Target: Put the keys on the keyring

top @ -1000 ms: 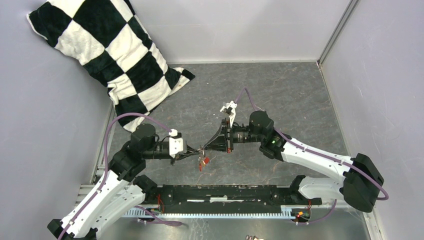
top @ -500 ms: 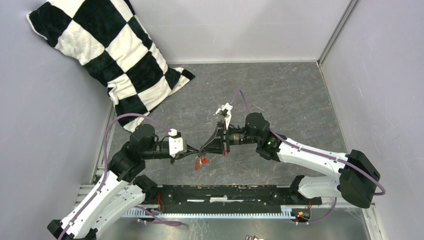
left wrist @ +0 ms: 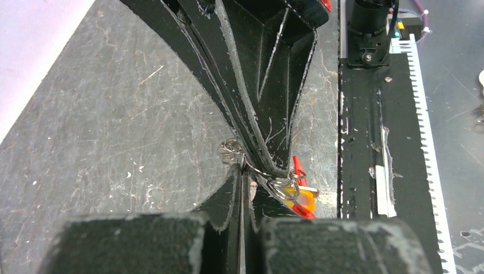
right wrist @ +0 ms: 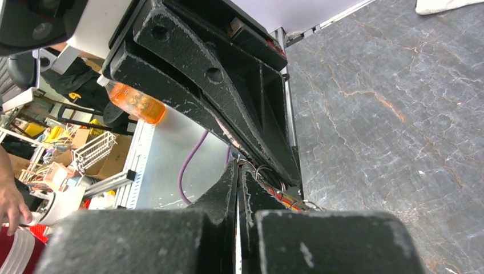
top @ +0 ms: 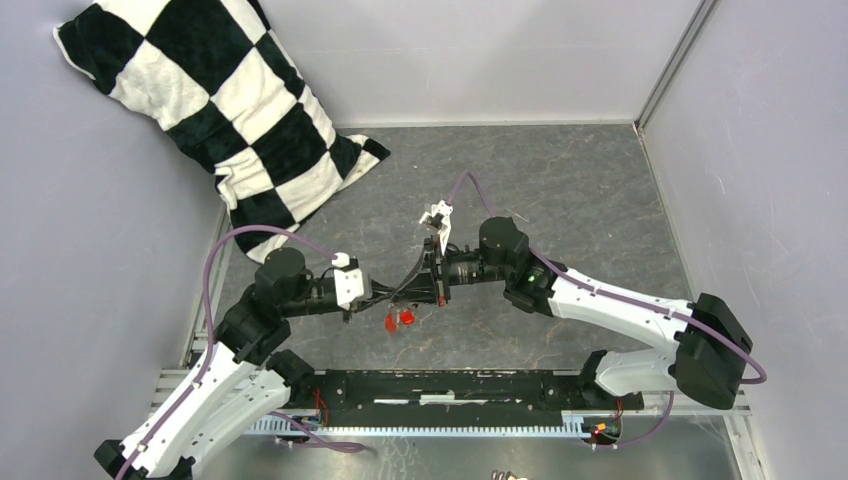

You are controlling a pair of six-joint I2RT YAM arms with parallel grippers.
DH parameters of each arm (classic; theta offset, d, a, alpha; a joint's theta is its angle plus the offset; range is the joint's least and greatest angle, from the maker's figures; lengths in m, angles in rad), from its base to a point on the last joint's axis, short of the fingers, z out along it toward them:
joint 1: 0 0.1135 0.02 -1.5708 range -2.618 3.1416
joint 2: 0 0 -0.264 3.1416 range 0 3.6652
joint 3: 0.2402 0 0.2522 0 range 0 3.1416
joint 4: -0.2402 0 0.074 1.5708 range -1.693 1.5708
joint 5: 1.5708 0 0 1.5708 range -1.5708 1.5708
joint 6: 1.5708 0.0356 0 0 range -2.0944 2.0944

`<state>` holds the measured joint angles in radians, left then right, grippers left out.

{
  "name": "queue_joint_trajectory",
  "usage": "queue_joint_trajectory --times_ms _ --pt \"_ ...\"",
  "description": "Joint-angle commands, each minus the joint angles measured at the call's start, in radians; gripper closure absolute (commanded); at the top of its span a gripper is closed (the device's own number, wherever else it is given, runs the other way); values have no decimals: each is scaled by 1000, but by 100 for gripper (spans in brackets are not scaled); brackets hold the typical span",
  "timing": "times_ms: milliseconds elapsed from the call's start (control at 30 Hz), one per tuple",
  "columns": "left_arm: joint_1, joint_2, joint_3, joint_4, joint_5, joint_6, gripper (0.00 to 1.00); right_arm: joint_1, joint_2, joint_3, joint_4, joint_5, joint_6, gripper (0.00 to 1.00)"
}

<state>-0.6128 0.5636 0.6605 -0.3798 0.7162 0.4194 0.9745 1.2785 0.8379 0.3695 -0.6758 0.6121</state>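
Both grippers meet tip to tip above the middle of the grey table. My left gripper (top: 386, 298) (left wrist: 244, 169) is shut, with the thin wire of the keyring (left wrist: 273, 180) (right wrist: 266, 173) pinched at its tips. My right gripper (top: 409, 290) (right wrist: 238, 165) is shut too, pinching the same wire from the opposite side. Its black fingers (left wrist: 257, 85) fill the top of the left wrist view. Red and yellow-headed keys (top: 396, 320) (left wrist: 301, 198) (right wrist: 287, 200) hang from the ring just below the two tips. A black-headed key does not show.
A black-and-white checkered pillow (top: 220, 110) leans at the back left. Grey walls close in the table at the back and right. The black rail (top: 450, 385) with both arm bases runs along the near edge.
The left gripper has moved up and slightly back, still tip to tip with the right one. The right arm has pushed further left, and the hanging keys have moved left with them.
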Motion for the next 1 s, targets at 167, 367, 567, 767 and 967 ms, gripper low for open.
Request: queue_joint_trajectory --times_ms 167,367,567,767,967 --pt "3 -31 -16 235 -30 -43 98 22 33 232 -241 18 -131 91" --pt "3 -50 -25 331 6 -108 98 22 26 383 -447 -1 -198 78" --pt "3 -45 -13 410 8 -174 98 22 6 500 -593 9 -216 74" --pt "2 -57 -25 510 -22 -222 98 21 18 658 -775 43 -243 67" --pt "2 -64 -42 558 -8 -215 98 20 21 727 -838 71 -236 67"
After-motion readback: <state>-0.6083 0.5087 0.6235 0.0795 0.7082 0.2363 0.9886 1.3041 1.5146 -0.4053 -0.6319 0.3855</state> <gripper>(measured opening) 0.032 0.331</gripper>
